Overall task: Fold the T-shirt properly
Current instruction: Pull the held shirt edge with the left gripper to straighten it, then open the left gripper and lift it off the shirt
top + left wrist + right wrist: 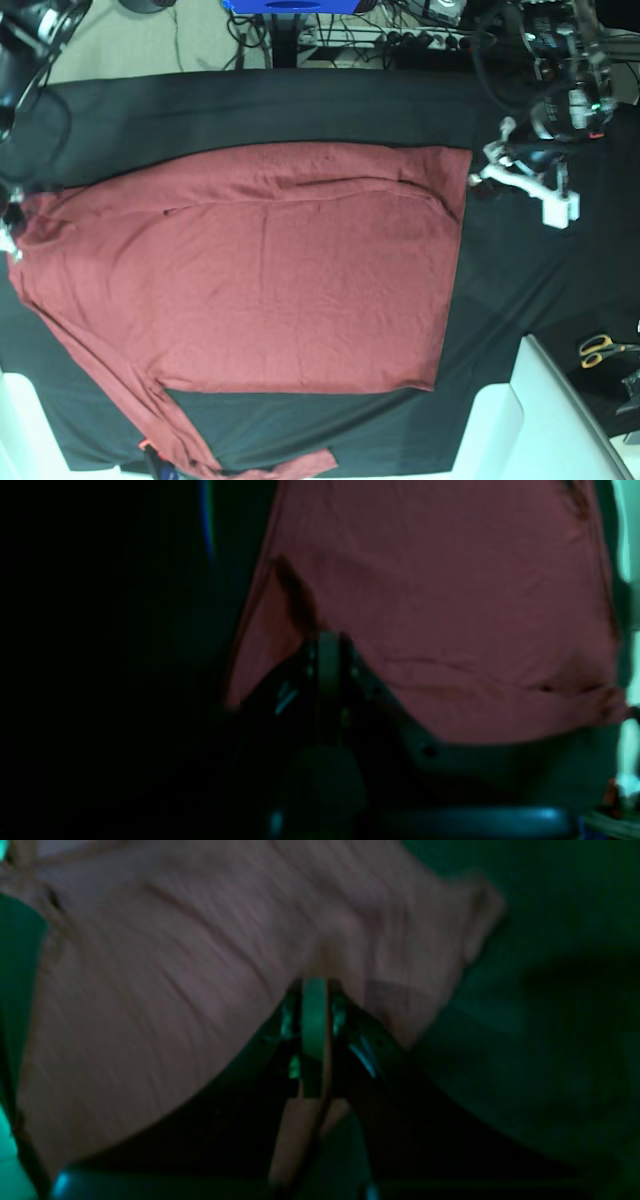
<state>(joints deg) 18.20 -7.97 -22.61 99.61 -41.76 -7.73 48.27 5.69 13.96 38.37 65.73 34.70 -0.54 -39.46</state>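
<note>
Two grippers are closed above one red T-shirt [270,270], which lies spread across the black tablecloth [500,300] and fills the middle of the base view. In the left wrist view, the left gripper [327,642] has its jaws pressed together, empty above the cloth near the shirt's edge, with the fabric spreading toward 1 o'clock. In the right wrist view, the right gripper [315,987] also has its jaws shut above the cloth, which spreads toward 10 o'clock. In the base view, a sleeve trails toward 6 o'clock, and scissors [603,349] lie at 4 o'clock, well apart from the shirt.
</note>
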